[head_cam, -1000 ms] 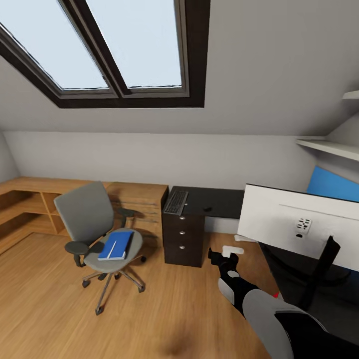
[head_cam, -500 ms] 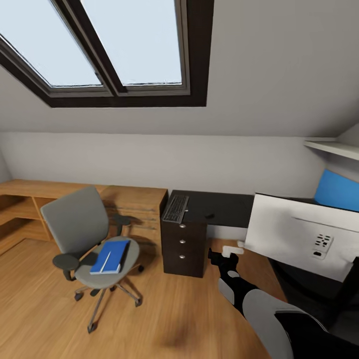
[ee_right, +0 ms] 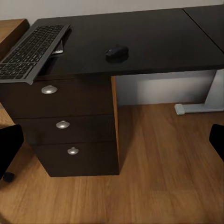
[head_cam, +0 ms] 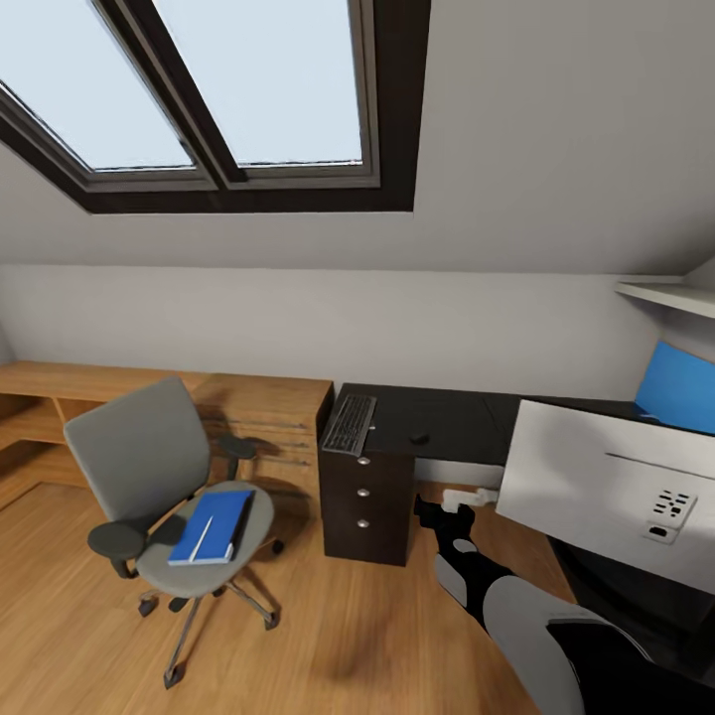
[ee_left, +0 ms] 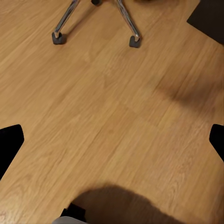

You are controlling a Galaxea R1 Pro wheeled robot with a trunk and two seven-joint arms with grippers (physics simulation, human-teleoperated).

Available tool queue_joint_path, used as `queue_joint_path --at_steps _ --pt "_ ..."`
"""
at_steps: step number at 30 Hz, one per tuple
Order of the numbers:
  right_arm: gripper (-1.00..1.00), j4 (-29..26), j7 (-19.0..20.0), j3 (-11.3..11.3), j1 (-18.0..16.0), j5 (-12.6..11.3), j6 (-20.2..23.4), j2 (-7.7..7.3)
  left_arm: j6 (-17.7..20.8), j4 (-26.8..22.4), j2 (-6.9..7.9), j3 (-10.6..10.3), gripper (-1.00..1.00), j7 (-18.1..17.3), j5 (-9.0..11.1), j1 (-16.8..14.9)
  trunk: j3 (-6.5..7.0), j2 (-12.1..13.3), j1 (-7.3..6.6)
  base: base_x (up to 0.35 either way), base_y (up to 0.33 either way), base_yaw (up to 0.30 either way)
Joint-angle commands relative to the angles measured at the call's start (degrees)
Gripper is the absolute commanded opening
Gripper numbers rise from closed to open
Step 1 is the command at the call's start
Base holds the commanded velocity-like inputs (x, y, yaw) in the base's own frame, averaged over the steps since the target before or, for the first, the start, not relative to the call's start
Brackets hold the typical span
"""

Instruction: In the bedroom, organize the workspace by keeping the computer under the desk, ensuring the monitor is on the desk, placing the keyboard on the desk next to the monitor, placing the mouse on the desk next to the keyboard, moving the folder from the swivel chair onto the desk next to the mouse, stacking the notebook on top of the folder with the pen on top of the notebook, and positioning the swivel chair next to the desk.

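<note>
The grey swivel chair (head_cam: 149, 467) stands on the wood floor left of the black-topped desk (head_cam: 447, 422). On its seat lies the blue folder (head_cam: 214, 524) with the white pen (head_cam: 202, 539) on top; a dark flat edge, perhaps the notebook, shows along the folder's side. The keyboard (head_cam: 351, 425) (ee_right: 32, 51) overhangs the desk's end above the drawers, with the mouse (head_cam: 419, 438) (ee_right: 116, 51) nearby. The monitor (head_cam: 616, 492) shows its white back. My right gripper (head_cam: 442, 516) (ee_right: 112, 144) hangs open before the drawers. My left gripper (ee_left: 112, 142) is open over bare floor. The computer is out of view.
A light wood cabinet (head_cam: 268, 397) runs along the wall behind the chair. The chair's wheeled legs (ee_left: 134, 41) lie ahead of my left gripper. Dark drawers (ee_right: 63, 124) with silver knobs and a white desk foot (ee_right: 191, 108) stand ahead of the right gripper. A blue panel (head_cam: 680, 397) rises behind the monitor.
The whole head view has shifted: the chair sits further left and the monitor further right and lower, so the camera moved. My right arm keeps its place in the picture.
</note>
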Motion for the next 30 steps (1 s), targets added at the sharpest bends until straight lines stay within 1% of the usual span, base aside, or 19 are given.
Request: queue_joint_path --at_steps 1,11,15,20,21,23,24,26,28,29,30 --pt "1.00 0.03 -0.02 -0.24 -0.06 -0.13 -0.24 0.01 -0.12 0.06 -0.01 0.07 1.00 -0.42 0.43 -0.05 -0.12 -0.11 0.03 0.046 0.000 0.000" --pt "1.00 -0.52 -0.41 -0.21 -0.06 -0.17 0.41 -0.07 -0.12 -0.02 -0.05 0.07 1.00 -0.42 0.48 -0.05 -0.12 -0.11 0.03 0.015 0.000 0.000" --pt "1.00 -1.24 -0.50 -0.18 -0.06 -0.20 2.56 0.01 -0.12 -0.03 -0.03 0.07 1.00 -0.42 0.49 -0.05 0.60 1.49 -0.84 0.002 0.000 0.000" --pt "1.00 -7.50 -0.46 -0.17 -0.06 -0.26 9.65 -0.01 -0.12 -0.03 -0.09 0.07 1.00 -0.38 0.49 -0.05 1.50 3.50 -1.94 0.000 0.000 0.000" --pt "1.00 -10.90 -0.47 -0.17 -0.06 -0.32 13.00 -0.05 -0.12 -0.03 -0.11 0.05 1.00 -0.37 0.49 -0.05 1.68 3.90 -2.16 0.000 0.000 0.000" --pt "1.00 -14.70 -0.48 -0.17 -0.08 -0.32 16.97 -0.07 -0.12 -0.03 -0.13 0.03 1.00 -0.34 0.49 -0.05 2.03 4.70 -2.60 0.000 0.000 0.000" --pt "1.00 -18.58 -0.50 -0.16 -0.11 -0.31 21.50 -0.09 -0.11 -0.03 -0.14 0.02 1.00 -0.32 0.49 -0.05 2.21 5.10 -2.82 0.000 0.000 0.000" --pt "1.00 -22.44 -0.59 -0.18 -0.14 -0.28 26.26 -0.10 -0.07 -0.03 -0.12 0.00 1.00 -0.29 0.49 -0.05 2.57 5.91 -3.26 0.000 0.000 0.000" --pt "1.00 -26.24 -0.83 -0.21 -0.19 -0.27 30.92 -0.11 -0.06 -0.03 -0.13 0.02 1.00 -0.26 0.49 -0.05 2.63 6.04 -3.33 0.000 0.000 0.000" --pt "1.00 -29.97 -1.27 -0.22 -0.26 -0.29 35.11 -0.11 -0.05 -0.03 -0.16 0.04 1.00 -0.25 0.49 -0.05 2.63 6.04 -3.33 0.000 0.000 0.000" --pt "1.00 -31.74 -1.55 -0.23 -0.29 -0.30 37.02 -0.11 -0.05 -0.03 -0.18 0.03 1.00 -0.25 0.49 -0.05 2.63 6.04 -3.33 0.000 0.000 0.000"
